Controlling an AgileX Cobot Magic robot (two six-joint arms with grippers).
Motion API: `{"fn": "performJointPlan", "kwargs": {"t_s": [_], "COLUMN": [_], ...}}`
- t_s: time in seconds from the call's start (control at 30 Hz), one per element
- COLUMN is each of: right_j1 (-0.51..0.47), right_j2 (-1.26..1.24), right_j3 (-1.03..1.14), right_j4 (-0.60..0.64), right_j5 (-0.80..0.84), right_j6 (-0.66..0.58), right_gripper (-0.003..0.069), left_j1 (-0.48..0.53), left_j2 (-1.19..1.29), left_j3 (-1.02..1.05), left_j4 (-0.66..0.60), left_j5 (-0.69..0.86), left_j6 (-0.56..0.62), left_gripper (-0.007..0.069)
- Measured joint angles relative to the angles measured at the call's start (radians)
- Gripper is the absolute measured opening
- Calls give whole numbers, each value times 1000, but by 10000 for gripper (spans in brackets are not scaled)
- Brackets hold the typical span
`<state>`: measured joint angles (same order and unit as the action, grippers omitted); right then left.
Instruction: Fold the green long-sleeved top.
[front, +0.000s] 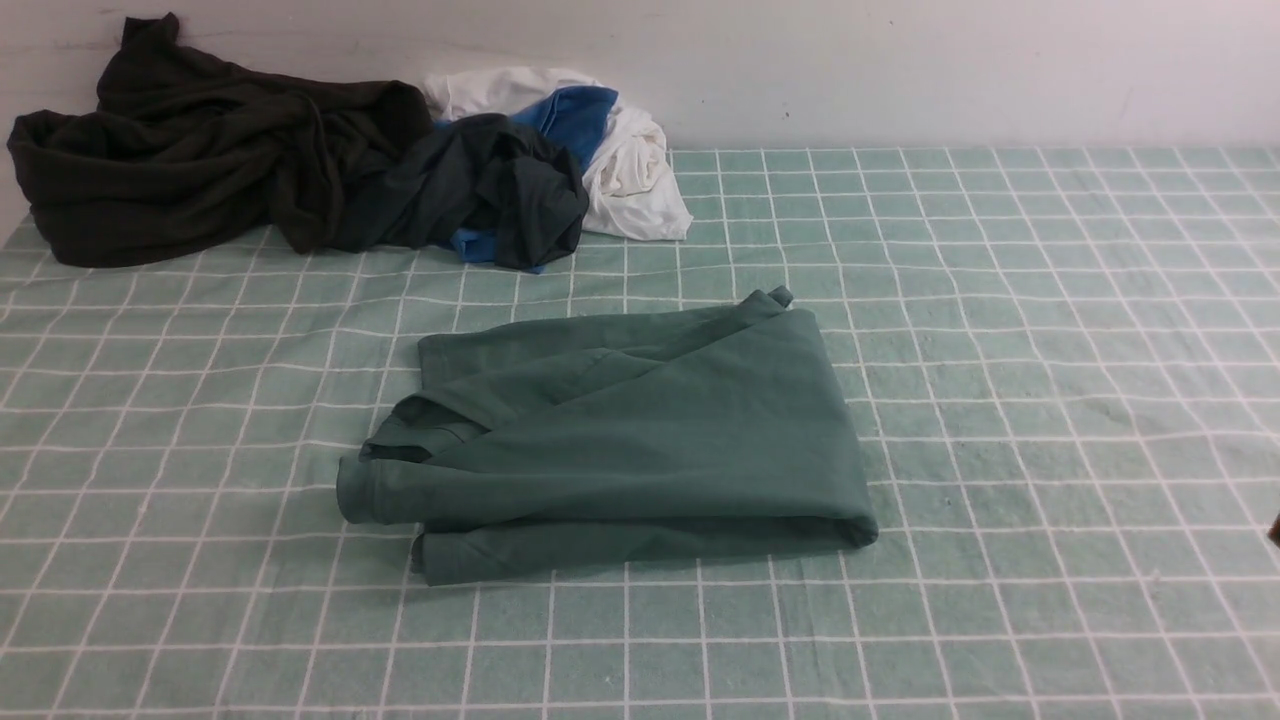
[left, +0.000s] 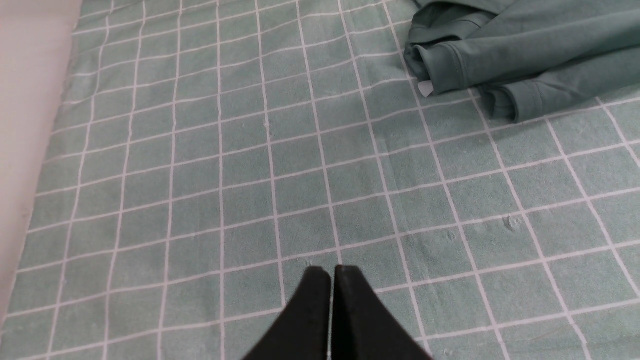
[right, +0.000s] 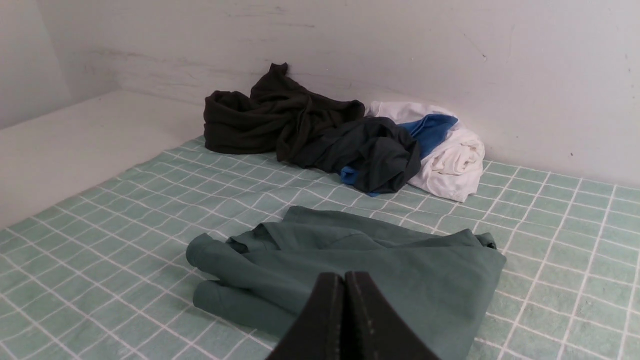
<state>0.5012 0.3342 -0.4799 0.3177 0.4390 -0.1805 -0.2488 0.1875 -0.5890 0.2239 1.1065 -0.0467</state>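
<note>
The green long-sleeved top (front: 640, 430) lies folded in a compact bundle in the middle of the checked cloth, with cuffed edges at its left end. It also shows in the left wrist view (left: 525, 50) and in the right wrist view (right: 360, 260). My left gripper (left: 332, 272) is shut and empty, above bare checked cloth away from the top's cuffed end. My right gripper (right: 345, 277) is shut and empty, held back from the top. Neither gripper touches the top. Of my arms, only a sliver of the right gripper shows at the right edge of the front view.
A pile of clothes sits at the back left against the wall: a blackish-brown garment (front: 190, 150), a dark teal-grey garment (front: 480, 190), and white (front: 630, 170) and blue (front: 575, 115) pieces. The checked cloth (front: 1050, 400) covers the table. The table's left edge (left: 30, 125) shows in the left wrist view.
</note>
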Motion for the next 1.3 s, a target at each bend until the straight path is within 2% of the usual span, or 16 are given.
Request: {"fn": "performJointPlan", "kwargs": {"t_s": [0.23,0.33,0.43,0.57,0.63,0.7,0.8,0.93,1.3], "right_j1": [0,-31,-139,-310,-450,-532,-601,-611,-541], "right_j2": [-8,-58,-149,-242,-297,-332,-344,-345,-345], "right_j3": [82,197,323,438,498,506,506,505,504], "right_j4": [-50,-77,-95,-100,-119,-163,-255,-318,-323], "right_j5": [-124,-253,-326,-342,-323,-286,-195,-94,-84], "right_j6": [2,2,14,73,138,192,277,346,322], "right_gripper": [-13,-13,-13,-13,-13,-13,-13,-13,-13], "left_j1": [0,0,0,0,0,0,0,0,0], "left_j2": [0,0,0,0,0,0,-1,-2,-4], "left_j3": [0,0,0,0,0,0,0,0,1], "left_j4": [-1,-1,-1,-2,-2,-2,-3,-3,-3], "left_j5": [0,0,0,0,0,0,0,0,0], "left_j6": [0,0,0,0,0,0,0,0,0], "left_gripper": [-3,-3,-3,-3,-3,-3,-3,-3,-3]}}
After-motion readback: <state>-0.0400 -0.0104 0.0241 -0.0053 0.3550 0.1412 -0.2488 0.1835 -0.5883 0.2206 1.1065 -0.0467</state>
